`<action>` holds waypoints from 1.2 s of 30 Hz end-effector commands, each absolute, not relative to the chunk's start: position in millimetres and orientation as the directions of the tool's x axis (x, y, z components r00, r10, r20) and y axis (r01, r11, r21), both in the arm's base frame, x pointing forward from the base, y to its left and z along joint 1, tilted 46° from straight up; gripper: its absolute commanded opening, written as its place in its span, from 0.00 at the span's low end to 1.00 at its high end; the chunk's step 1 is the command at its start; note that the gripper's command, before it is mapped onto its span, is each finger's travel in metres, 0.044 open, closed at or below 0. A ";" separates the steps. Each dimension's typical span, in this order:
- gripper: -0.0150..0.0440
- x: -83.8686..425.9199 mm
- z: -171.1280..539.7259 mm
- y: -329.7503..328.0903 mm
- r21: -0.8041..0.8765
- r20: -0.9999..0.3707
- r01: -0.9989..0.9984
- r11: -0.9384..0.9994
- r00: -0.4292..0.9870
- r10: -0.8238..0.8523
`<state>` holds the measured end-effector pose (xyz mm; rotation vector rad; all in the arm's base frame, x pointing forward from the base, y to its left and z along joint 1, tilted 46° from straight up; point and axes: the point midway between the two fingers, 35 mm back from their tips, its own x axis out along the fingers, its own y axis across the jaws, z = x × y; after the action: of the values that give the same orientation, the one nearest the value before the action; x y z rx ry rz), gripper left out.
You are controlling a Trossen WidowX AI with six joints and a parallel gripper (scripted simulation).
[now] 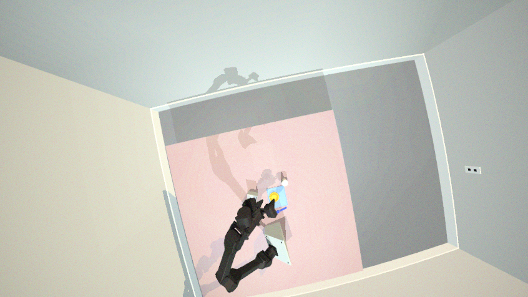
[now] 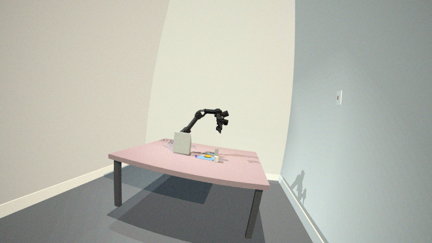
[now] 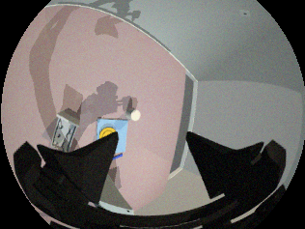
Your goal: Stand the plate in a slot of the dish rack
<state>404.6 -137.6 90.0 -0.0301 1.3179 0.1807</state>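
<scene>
The yellow plate lies flat on a light-blue square mat. In the wrist view a fingertip covers its lower edge. The grey dish rack stands beside the mat, with a taller panel at one end. The arm partly covers the rack in the top view, and its slots are too small to make out clearly. My gripper is open and empty, pointing down, high above the table near the plate and rack.
A small white cup stands at the mat's corner. A blue utensil lies by the mat's opposite edge. A large pale block stands beside the arm's base.
</scene>
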 end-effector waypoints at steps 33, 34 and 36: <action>0.93 311.8 -74.5 -45.1 0.707 -0.705 0.032 0.706 -0.044 0.708; 0.93 310.5 -80.7 -37.1 0.709 -0.704 0.032 0.705 -0.044 0.709; 0.93 308.5 -87.9 -27.5 0.710 -0.702 0.031 0.703 -0.045 0.711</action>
<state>315.4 -66.0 -57.8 0.6149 1.5309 0.6053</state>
